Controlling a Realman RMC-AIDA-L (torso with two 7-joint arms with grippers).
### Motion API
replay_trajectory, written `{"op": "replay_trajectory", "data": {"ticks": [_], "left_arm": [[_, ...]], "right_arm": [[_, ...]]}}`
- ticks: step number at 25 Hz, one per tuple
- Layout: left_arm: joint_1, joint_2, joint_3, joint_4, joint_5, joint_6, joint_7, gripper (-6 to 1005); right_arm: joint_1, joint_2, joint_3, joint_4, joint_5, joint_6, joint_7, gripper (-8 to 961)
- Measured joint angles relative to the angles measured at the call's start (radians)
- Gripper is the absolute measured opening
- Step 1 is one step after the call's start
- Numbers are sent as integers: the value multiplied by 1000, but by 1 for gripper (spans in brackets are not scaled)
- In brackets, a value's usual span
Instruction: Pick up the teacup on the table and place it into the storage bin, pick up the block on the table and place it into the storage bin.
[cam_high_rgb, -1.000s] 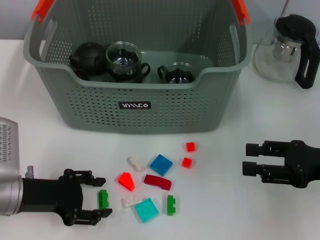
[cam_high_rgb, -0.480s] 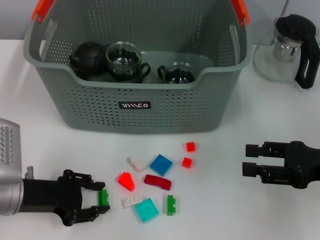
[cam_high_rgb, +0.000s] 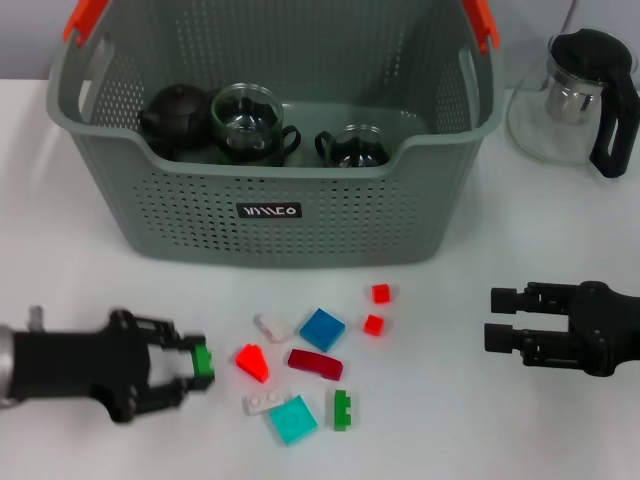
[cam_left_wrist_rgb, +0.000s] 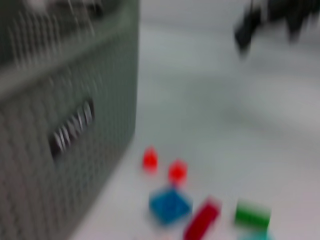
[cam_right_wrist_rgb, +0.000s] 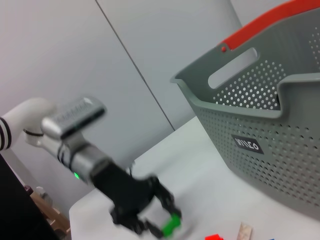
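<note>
Gripping a small green block (cam_high_rgb: 203, 360), the left gripper (cam_high_rgb: 196, 364) has its black fingers closed against the block's two sides, in front of the storage bin (cam_high_rgb: 270, 215) and off toward the bin's left corner. The block is bright green with a studded top; whether it is clear of the white table (cam_high_rgb: 440, 420) cannot be told from the head view. The right wrist view shows the same gripper (cam_right_wrist_rgb: 165, 220) with the green piece (cam_right_wrist_rgb: 171, 225) between its fingertips, low over the tabletop.

The bin is a large grey-green perforated basket with orange handle ends (cam_high_rgb: 85, 17) and a small black label (cam_high_rgb: 270, 211) with white lettering on its front wall. Inside it sit a dark teapot (cam_high_rgb: 175, 115) and two glass cups (cam_high_rgb: 248, 125) with black handles.

In front of the bin loose blocks lie scattered: a blue square (cam_high_rgb: 322, 328), a red wedge (cam_high_rgb: 252, 361), a dark red bar (cam_high_rgb: 315, 364), a teal square (cam_high_rgb: 293, 419), another green brick (cam_high_rgb: 342, 408), two small red cubes (cam_high_rgb: 380, 293) and two white pieces (cam_high_rgb: 271, 326).

To the bin's right stands a glass pitcher (cam_high_rgb: 580, 95) with a black lid and handle. The right gripper (cam_high_rgb: 495, 318) hangs idle in front of the pitcher, well apart from the blocks, fingers spread and holding nothing. A plain grey wall (cam_right_wrist_rgb: 75, 50) backs the table.
</note>
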Motion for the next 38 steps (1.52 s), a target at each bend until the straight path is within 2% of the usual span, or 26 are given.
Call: {"op": "replay_trajectory", "data": {"ticks": [3,5,7,9,11,15,19,20,21,24,27,29,31,32,34,36,38], "left_arm": [[-48,38,-128,-28,-30,141,-68,404],[-90,74,-204,-75,-49,223,-116,400],[-133,121,-270,-167,-89,310,-163,400],[-164,151,-296,-246,-152,353,-216,400],[-193,167,-304,-300,-228,363,-289,400],[-254,153,-305,-302,-332,334,-409,401],[-350,147,-274,-259,-345,238,-539,401],[-350,147,-274,-259,-345,238,-539,401],[-402,157,-221,-220,-341,141,-624,401],[-439,170,-142,-167,-340,38,-714,401],[-481,199,22,-95,-311,-108,-833,401],[-506,215,143,-44,-242,-211,-917,401],[-525,218,237,0,-140,-295,-994,400],[-525,218,237,0,-140,-295,-994,400],[-555,195,327,50,47,-391,-1092,400],[-570,171,351,62,133,-426,-1127,404],[-590,134,365,65,242,-477,-1156,412]], "right_arm": [[4,0,1,0,0,0,0,701],[7,0,1,0,0,0,0,701],[8,0,1,0,0,0,0,701],[8,0,1,0,0,0,0,701],[9,0,1,0,0,1,0,701],[11,0,1,0,2,-2,0,701],[11,0,1,0,2,-3,0,701],[11,0,1,0,2,-3,0,701],[11,0,1,0,2,-3,-1,701],[10,0,1,0,4,-3,-4,701],[10,0,1,0,4,-3,-5,700],[11,0,1,0,5,-3,-6,700],[11,1,2,-1,6,-3,-7,700],[11,1,2,-1,6,-3,-7,700],[11,1,2,0,6,-1,-7,700],[11,1,3,0,6,0,-6,700],[11,2,3,0,6,0,-6,700]]}}
